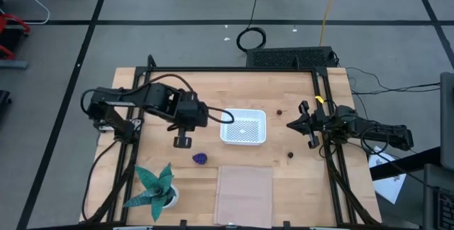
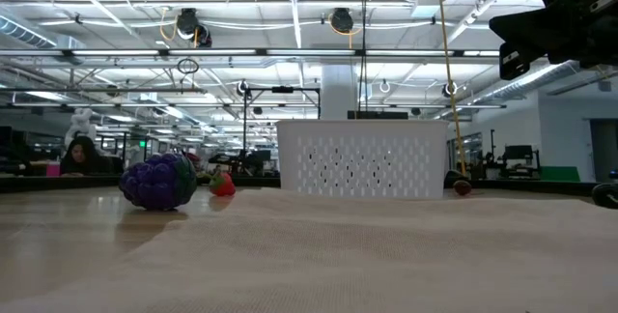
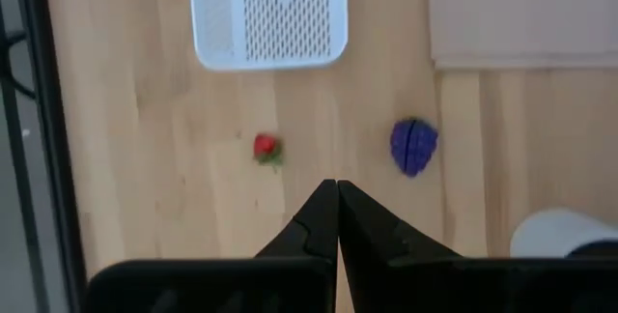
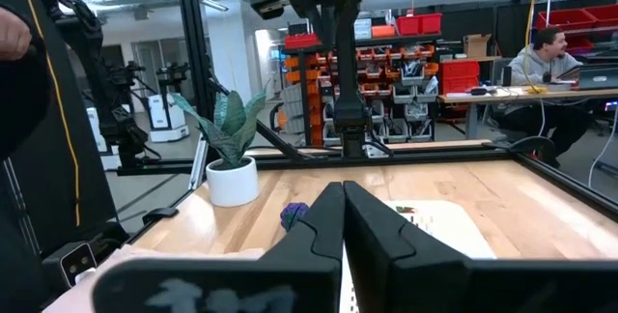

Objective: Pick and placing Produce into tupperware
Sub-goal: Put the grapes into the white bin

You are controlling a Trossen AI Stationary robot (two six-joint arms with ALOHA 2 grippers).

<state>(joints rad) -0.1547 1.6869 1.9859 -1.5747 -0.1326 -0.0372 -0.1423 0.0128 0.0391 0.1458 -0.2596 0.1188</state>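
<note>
While both arms hang over the wooden table, neither one has anything in its grasp. The left gripper sits above the boards on the left side, its two dark fingers pressed tip to tip with nothing between them. Just ahead of those tips on the wood lie the small red piece and, further to one side, the purple lump; neither is touched. From above, the purple lump rests on the table between the left arm and the teal potted plant, near the front corner of the white tupperware.

The tupperware stands at the middle of the table, upright, its dotted bottom bare. Beside it toward the front lies a flat pinkish sheet.

Over on the right edge, the right gripper is also closed, fingers meeting at a point and holding nothing. It points across the table toward the container and the plant pot.

Two tiny dark balls sit apart on the wood to the right of the tupperware: one near its back corner, the other nearer the front, close to the right arm. From table height the purple lump and red piece show left of the white basket wall, and one dark ball just right of it.

A person sits at a desk in the room behind.
</note>
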